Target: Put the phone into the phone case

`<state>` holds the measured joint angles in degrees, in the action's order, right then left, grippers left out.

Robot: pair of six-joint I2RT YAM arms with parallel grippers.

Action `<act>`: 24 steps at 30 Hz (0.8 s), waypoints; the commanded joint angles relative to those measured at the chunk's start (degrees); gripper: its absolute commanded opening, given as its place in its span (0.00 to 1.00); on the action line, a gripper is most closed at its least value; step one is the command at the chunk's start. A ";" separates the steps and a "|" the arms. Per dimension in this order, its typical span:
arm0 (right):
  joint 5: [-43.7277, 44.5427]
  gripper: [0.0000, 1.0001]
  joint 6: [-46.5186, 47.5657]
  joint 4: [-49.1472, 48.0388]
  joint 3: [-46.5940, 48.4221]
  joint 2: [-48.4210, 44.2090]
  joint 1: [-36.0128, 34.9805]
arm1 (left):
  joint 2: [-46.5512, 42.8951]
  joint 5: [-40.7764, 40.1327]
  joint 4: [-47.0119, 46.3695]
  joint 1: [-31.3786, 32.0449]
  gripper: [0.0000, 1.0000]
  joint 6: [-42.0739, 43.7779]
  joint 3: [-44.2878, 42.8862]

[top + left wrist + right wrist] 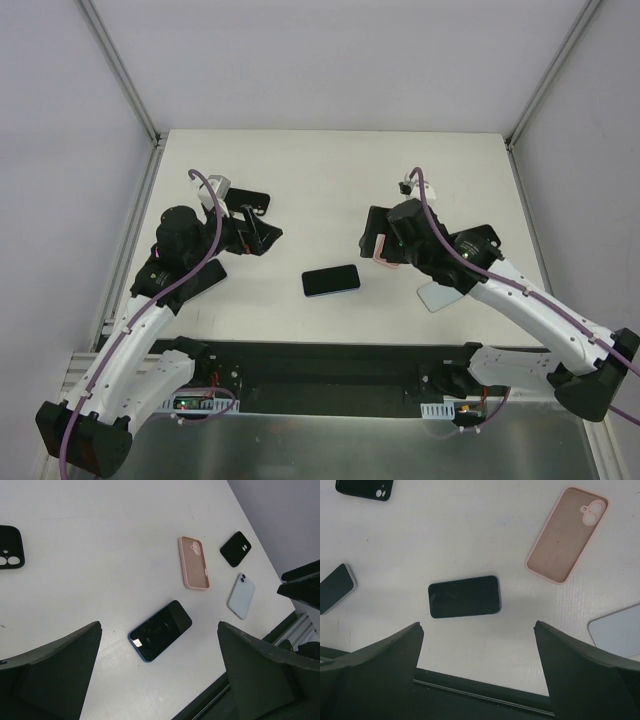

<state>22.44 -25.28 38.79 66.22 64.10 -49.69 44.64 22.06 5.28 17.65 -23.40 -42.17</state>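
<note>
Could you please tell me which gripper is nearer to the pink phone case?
Right. The right gripper hovers almost directly above the pink phone case, which peeks out beside it in the top view. The left gripper is well away, on the far side of the phone.

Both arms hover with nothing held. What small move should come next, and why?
Probably lower the right fingers to straddle the phone. They are open and empty, the phone lies flat, screen up, just ahead between them, and the pink case lies apart from it, hollow side up and empty.
</note>
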 commanded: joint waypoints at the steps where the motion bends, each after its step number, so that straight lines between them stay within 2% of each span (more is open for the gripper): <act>1: 0.85 0.96 0.14 -0.73 1.46 -1.61 -0.14 | -0.61 0.26 -0.88 0.28 0.99 0.63 -0.01; 6: 1.03 0.96 0.49 1.47 2.52 -0.38 -0.14 | 0.00 0.00 -0.97 0.28 0.99 0.28 0.07; 9: 1.12 0.96 1.81 1.29 1.47 -0.64 -0.14 | 0.36 -2.98 -0.36 0.37 0.98 -2.61 0.95; 12: -0.63 0.96 6.63 0.24 -0.37 -0.29 -0.06 | 1.41 -5.01 2.09 0.28 0.95 -9.45 2.96; 14: -1.77 0.96 9.44 -0.72 -1.35 1.11 0.38 | 2.46 -4.75 3.59 0.28 0.93 -17.71 4.63; 19: -8.19 0.98 16.31 -3.01 -2.93 5.77 4.16 | 5.80 -2.38 3.95 0.37 0.83 -28.61 10.61; 21: -15.00 0.97 16.84 -6.25 -3.63 8.32 7.23 | 6.94 -3.25 3.95 0.63 0.84 -29.25 11.93; 24: -21.54 0.89 15.53 -10.65 -4.87 11.66 9.35 | 8.44 -4.13 3.86 1.51 0.84 -26.89 11.94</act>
<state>11.64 -11.51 34.63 62.46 72.93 -42.61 52.36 18.96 9.74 17.78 -47.75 -30.17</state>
